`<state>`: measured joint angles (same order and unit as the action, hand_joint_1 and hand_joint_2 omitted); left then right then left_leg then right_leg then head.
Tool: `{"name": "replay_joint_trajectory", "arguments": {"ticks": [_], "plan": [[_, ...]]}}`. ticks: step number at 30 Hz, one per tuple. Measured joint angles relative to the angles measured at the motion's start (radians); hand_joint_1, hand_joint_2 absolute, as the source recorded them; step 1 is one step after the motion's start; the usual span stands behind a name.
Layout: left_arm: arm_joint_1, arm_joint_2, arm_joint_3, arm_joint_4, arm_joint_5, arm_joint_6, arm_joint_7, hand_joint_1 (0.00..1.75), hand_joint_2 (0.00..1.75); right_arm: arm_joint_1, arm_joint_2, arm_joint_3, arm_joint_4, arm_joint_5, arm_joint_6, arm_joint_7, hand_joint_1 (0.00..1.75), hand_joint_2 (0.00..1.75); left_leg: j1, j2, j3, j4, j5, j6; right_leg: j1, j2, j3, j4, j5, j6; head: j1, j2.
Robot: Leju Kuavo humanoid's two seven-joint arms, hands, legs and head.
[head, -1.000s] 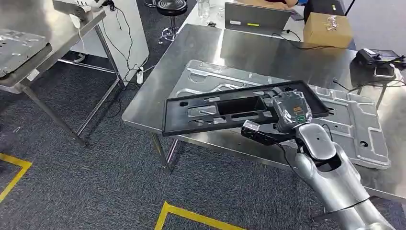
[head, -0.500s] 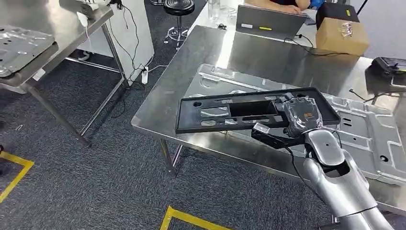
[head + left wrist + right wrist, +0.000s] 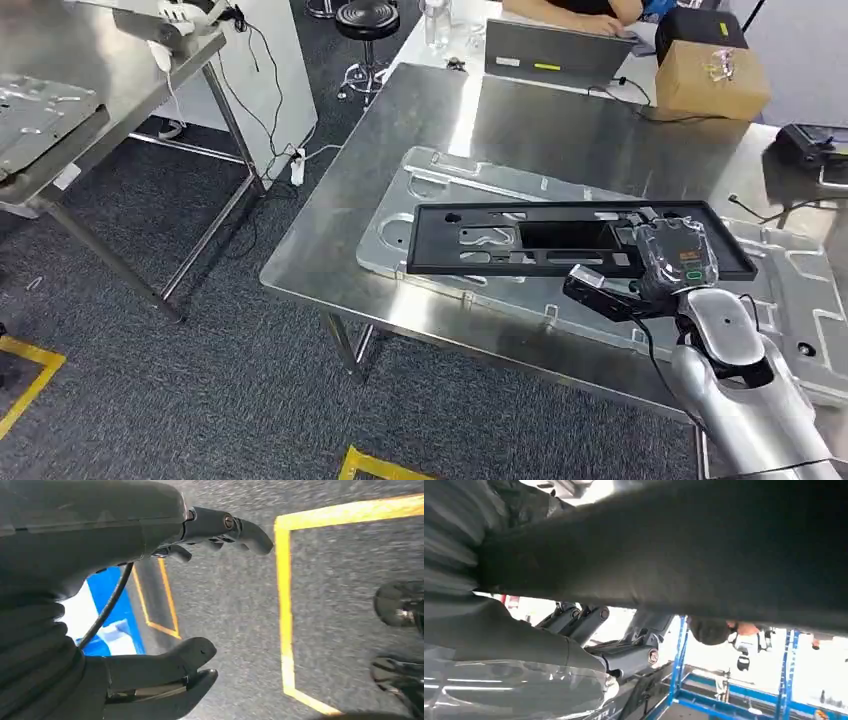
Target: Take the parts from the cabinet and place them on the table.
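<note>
Room: workshop floor of dark grey carpet [image 3: 200,330] with yellow tape lines [image 3: 30,375].
Bench: stainless steel bench [image 3: 560,120] carrying a large silver stamped panel [image 3: 440,180], a laptop [image 3: 555,50], a cardboard box [image 3: 712,80].
Part: long black plastic frame [image 3: 520,240] lying over the silver panel.
Right robot hand [image 3: 675,258]: grips the frame's right end.
Left robot hand [image 3: 165,600]: empty, fingers apart, above carpet.

Fingers of right hand [image 3: 678,258] concealed beneath black frame part [image 3: 560,238]; contact of fingertips with its underside not verifiable from head view. In right wrist view, same part blurred and cropped at frame edges just above fingers [image 3: 589,617]. Silver panel [image 3: 440,190] partly covered under fingers, cut off at right edge. Beyond fingers of left hand [image 3: 150,555], floor markings blurred, cropped.
</note>
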<state>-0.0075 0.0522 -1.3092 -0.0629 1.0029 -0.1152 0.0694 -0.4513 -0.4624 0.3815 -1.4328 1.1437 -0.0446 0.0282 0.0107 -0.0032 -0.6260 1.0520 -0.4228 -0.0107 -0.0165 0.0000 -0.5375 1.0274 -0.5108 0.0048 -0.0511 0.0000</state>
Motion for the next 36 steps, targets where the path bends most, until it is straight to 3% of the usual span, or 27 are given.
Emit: {"name": "replay_joint_trajectory", "arguments": {"ticks": [1, 2, 5, 6, 8, 9, 10, 11, 12, 14, 15, 16, 19, 20, 21, 22, 24, 25, 26, 27, 29, 30, 31, 32, 33, 36], "plan": [[-0.003, 0.000, 0.000, 0.000, 0.001, 0.000, 0.000, 0.00, 1.75, 0.001, -0.002, -0.001, -0.001, -0.001, 0.000, 0.000, 1.75, 1.75, 0.000, -0.001, 0.004, -0.012, -0.009, 0.012, 0.001, 0.001, -0.004, 0.000, 0.000, 0.005, 0.001, 0.000], [-0.002, 0.000, 0.001, 0.000, 0.003, 0.000, 0.000, 0.00, 1.75, 0.002, -0.004, -0.004, -0.002, 0.000, 0.000, 0.000, 1.75, 1.75, -0.001, -0.002, 0.002, -0.015, -0.010, 0.014, 0.001, 0.000, -0.003, -0.004, -0.001, 0.010, 0.001, 0.000], [0.000, -0.001, 0.004, 0.000, 0.006, 0.000, 0.001, 0.00, 1.75, 0.009, -0.013, -0.010, -0.004, -0.001, -0.001, -0.007, 1.75, 1.75, 0.004, -0.004, 0.019, -0.032, -0.011, 0.036, -0.006, -0.001, 0.007, -0.001, -0.014, 0.027, 0.001, 0.000], [0.000, -0.003, 0.005, 0.000, 0.008, 0.001, 0.000, 0.00, 1.75, 0.009, -0.019, -0.016, -0.005, -0.003, -0.003, -0.010, 1.75, 1.75, 0.004, -0.004, 0.025, -0.036, -0.015, 0.043, -0.006, 0.000, -0.011, 0.039, -0.032, 0.028, 0.001, 0.000], [0.000, -0.003, 0.006, 0.000, 0.011, 0.001, 0.001, 0.00, 1.75, 0.018, -0.031, -0.030, -0.005, -0.009, -0.007, -0.010, 1.75, 1.75, 0.001, -0.005, 0.031, -0.036, -0.022, 0.054, -0.005, 0.000, -0.103, 0.196, -0.096, 0.031, 0.002, 0.000], [0.000, -0.003, 0.006, 0.000, 0.012, 0.001, 0.001, 0.00, 1.75, 0.028, -0.037, -0.037, -0.005, -0.013, -0.009, -0.010, 1.75, 1.75, 0.000, -0.005, 0.035, -0.036, -0.028, 0.056, -0.006, 0.000, -0.151, 0.267, -0.115, 0.033, 0.002, 0.000], [0.000, -0.003, 0.007, 0.000, 0.013, 0.001, 0.000, 0.00, 1.75, 0.039, -0.042, -0.042, -0.005, -0.017, -0.009, -0.011, 1.75, 1.75, -0.001, -0.007, 0.042, -0.035, -0.033, 0.057, -0.006, 0.000, -0.179, 0.299, -0.108, 0.033, 0.001, 0.000], [0.001, -0.003, 0.007, 0.000, 0.014, 0.001, 0.000, 0.00, 1.75, 0.050, -0.045, -0.047, -0.005, -0.019, -0.010, -0.012, 1.75, 1.75, -0.002, -0.008, 0.051, -0.035, -0.040, 0.056, -0.006, 0.000, -0.185, 0.284, -0.076, 0.033, 0.002, 0.000], [0.002, -0.005, 0.008, 0.000, 0.014, 0.001, 0.000, 0.00, 1.75, 0.059, -0.048, -0.052, -0.005, -0.020, -0.010, -0.017, 1.75, 1.75, -0.002, -0.009, 0.063, -0.035, -0.048, 0.055, -0.006, 0.000, -0.167, 0.224, -0.020, 0.031, 0.001, 0.000], [0.001, -0.007, 0.010, 0.000, 0.015, 0.001, 0.000, 0.00, 1.75, 0.072, -0.053, -0.064, -0.005, -0.022, -0.010, -0.022, 1.75, 1.75, -0.003, -0.009, 0.089, -0.033, -0.067, 0.050, -0.005, 0.000, -0.102, 0.049, 0.095, 0.023, 0.002, 0.000], [0.003, -0.008, 0.011, 0.000, 0.015, 0.001, 0.000, 0.00, 1.75, 0.078, -0.054, -0.072, -0.004, -0.022, -0.011, -0.022, 1.75, 1.75, -0.003, -0.010, 0.089, -0.038, -0.073, 0.045, -0.003, -0.001, -0.092, 0.037, 0.076, 0.018, 0.001, 0.000], [-0.003, -0.008, 0.012, 0.000, 0.015, 0.000, 0.000, 0.00, 1.75, 0.080, -0.055, -0.077, -0.005, -0.023, -0.012, -0.022, 1.75, 1.75, -0.008, -0.010, 0.092, -0.029, -0.079, 0.038, 0.006, 0.000, -0.082, 0.015, 0.074, 0.016, 0.002, 0.000], [-0.003, -0.009, 0.016, 0.001, 0.015, 0.000, 0.000, 0.00, 1.75, 0.096, -0.057, -0.088, -0.007, -0.023, -0.014, -0.022, 1.75, 1.75, -0.006, -0.009, 0.094, -0.041, -0.085, 0.022, 0.008, 0.002, -0.081, 0.012, 0.056, -0.001, 0.002, 0.000], [-0.006, -0.009, 0.017, 0.001, 0.016, 0.001, 0.000, 0.00, 1.75, 0.103, -0.056, -0.092, -0.008, -0.023, -0.014, -0.022, 1.75, 1.75, -0.011, -0.007, 0.100, -0.041, -0.093, 0.015, -0.005, 0.002, -0.069, 0.002, 0.057, -0.004, 0.002, 0.000], [-0.005, -0.010, 0.018, 0.001, 0.017, 0.001, 0.001, 0.00, 1.75, 0.110, -0.056, -0.098, -0.011, -0.023, -0.015, -0.022, 1.75, 1.75, -0.008, -0.004, 0.098, -0.017, -0.103, 0.009, -0.005, 0.002, -0.059, -0.004, 0.053, -0.010, 0.002, 0.000], [-0.005, -0.010, 0.020, 0.001, 0.018, 0.001, 0.001, 0.00, 1.75, 0.115, -0.055, -0.103, -0.013, -0.024, -0.016, -0.022, 1.75, 1.75, -0.006, -0.003, 0.064, 0.046, -0.131, 0.005, -0.005, -0.001, -0.052, -0.005, 0.048, -0.017, 0.000, 0.000], [-0.004, -0.010, 0.021, 0.001, 0.018, 0.005, 0.001, 0.00, 1.75, 0.126, -0.053, -0.107, -0.013, -0.026, -0.019, -0.022, 1.75, 1.75, -0.004, -0.003, -0.032, 0.206, -0.189, 0.001, -0.003, -0.004, -0.042, -0.004, 0.040, -0.022, 0.000, 0.000], [-0.003, -0.010, 0.021, 0.001, 0.018, 0.006, 0.001, 0.00, 1.75, 0.135, -0.051, -0.108, -0.013, -0.026, -0.019, -0.022, 1.75, 1.75, -0.004, -0.003, -0.071, 0.261, -0.196, 0.000, -0.002, -0.004, -0.036, -0.004, 0.035, -0.022, 0.001, 0.000], [-0.002, -0.010, 0.022, 0.001, 0.019, 0.006, 0.000, 0.00, 1.75, 0.145, -0.049, -0.109, -0.013, -0.026, -0.019, -0.022, 1.75, 1.75, -0.004, -0.003, -0.090, 0.272, -0.178, 0.001, -0.001, -0.004, -0.029, -0.004, 0.029, -0.023, 0.001, 0.000], [0.000, -0.010, 0.023, 0.001, 0.025, 0.007, -0.003, 0.00, 1.75, 0.155, -0.047, -0.112, -0.013, -0.025, -0.020, -0.022, 1.75, 1.75, -0.004, -0.003, -0.086, 0.236, -0.135, 0.004, -0.001, -0.004, -0.020, -0.004, 0.022, -0.022, 0.001, 0.000], [0.002, -0.010, 0.027, 0.002, 0.041, 0.006, -0.015, 0.00, 1.75, 0.168, -0.040, -0.120, -0.016, -0.022, -0.021, -0.022, 1.75, 1.75, -0.006, -0.003, -0.031, 0.069, -0.015, 0.016, 0.002, -0.002, 0.001, -0.004, 0.007, -0.020, 0.000, 0.000], [0.004, -0.010, 0.033, 0.004, 0.054, 0.005, -0.024, 0.00, 1.75, 0.173, -0.034, -0.123, -0.016, -0.015, -0.023, -0.019, 1.75, 1.75, -0.011, -0.003, -0.012, 0.002, 0.015, 0.027, 0.001, -0.001, 0.003, -0.005, 0.001, -0.017, 0.001, 0.000], [0.003, -0.010, 0.039, 0.007, 0.066, 0.001, -0.035, 0.00, 1.75, 0.174, -0.025, -0.123, -0.015, -0.008, -0.029, -0.014, 1.75, 1.75, -0.014, -0.002, 0.002, -0.010, 0.004, 0.028, 0.010, 0.001, 0.005, -0.001, -0.005, -0.010, 0.001, 0.000], [0.002, -0.014, 0.049, 0.008, 0.074, -0.006, -0.044, 0.00, 1.75, 0.180, -0.016, -0.124, -0.015, 0.000, -0.030, -0.003, 1.75, 1.75, -0.014, -0.001, 0.007, -0.021, -0.003, 0.028, 0.008, 0.002, 0.003, -0.002, -0.005, -0.008, 0.001, 0.000], [0.002, -0.020, 0.055, 0.010, 0.077, -0.016, -0.045, 0.00, 1.75, 0.191, -0.008, -0.125, -0.015, 0.003, -0.031, 0.001, 0.00, 0.00, -0.008, -0.003, 0.009, -0.029, 0.002, 0.023, 0.013, 0.000, 0.004, 0.002, -0.007, -0.010, 0.001, 0.000], [0.003, -0.030, 0.067, 0.015, 0.087, -0.040, -0.042, 0.00, 1.75, 0.219, 0.010, -0.124, -0.015, 0.006, -0.034, 0.000, 0.00, 0.00, -0.014, -0.006, 0.009, -0.028, -0.003, 0.024, 0.007, -0.004, 0.009, -0.008, -0.008, -0.008, 0.001, 0.000]]}}
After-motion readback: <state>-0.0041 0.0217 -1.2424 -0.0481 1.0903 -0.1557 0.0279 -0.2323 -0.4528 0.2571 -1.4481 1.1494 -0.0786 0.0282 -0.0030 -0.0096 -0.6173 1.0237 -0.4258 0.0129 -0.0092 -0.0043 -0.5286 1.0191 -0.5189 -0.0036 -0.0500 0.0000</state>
